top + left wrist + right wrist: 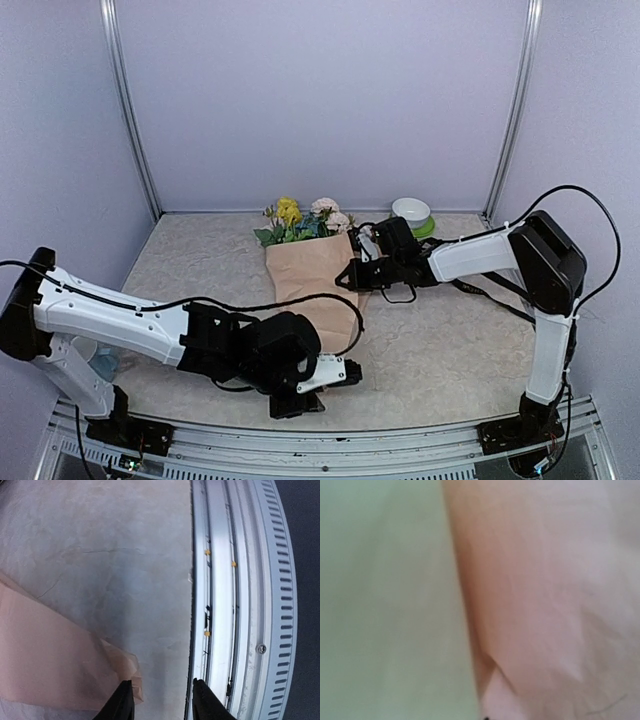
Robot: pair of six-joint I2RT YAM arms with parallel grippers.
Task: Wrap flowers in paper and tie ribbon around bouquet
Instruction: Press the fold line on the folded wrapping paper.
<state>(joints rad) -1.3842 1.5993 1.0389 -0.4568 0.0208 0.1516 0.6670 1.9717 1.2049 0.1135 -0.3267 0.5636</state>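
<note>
Left gripper (162, 701): stationed at the near edge of the table (450, 340), low over the surface. Its two black fingers (120, 702) are seen parted. Only bare tabletop, the table's edge and the tip of the paper's corner show in the gap, and nothing is held.

Metal rail (235, 605): silver, slotted, run along the table's near edge, just beside the left gripper.

Peach-tan paper (50, 650): thin sheet laid on the table. Its slightly crumpled near corner is seen just beside one finger of the left gripper; whether they touch cannot be told.

Bouquet (310, 280): laid at mid-table between the two arms. The near end of the paper cone is covered by the left arm, and its mouth is turned toward the back wall.

Sage green area (385, 605): shown blurred and very close in the right wrist view, bordered on one side by the peach-tan paper.

Right gripper (356, 272): set against the right edge of the bouquet's paper and closed. Its fingers are not clearly shown, so it cannot be told whether paper is pinched.

Flowers (300, 218): yellow, blue and pale pink heads with green leaves, projected from the cone's far end.

White bowl (411, 210): stood on a green base near the far right corner, apart from the flowers.
</note>
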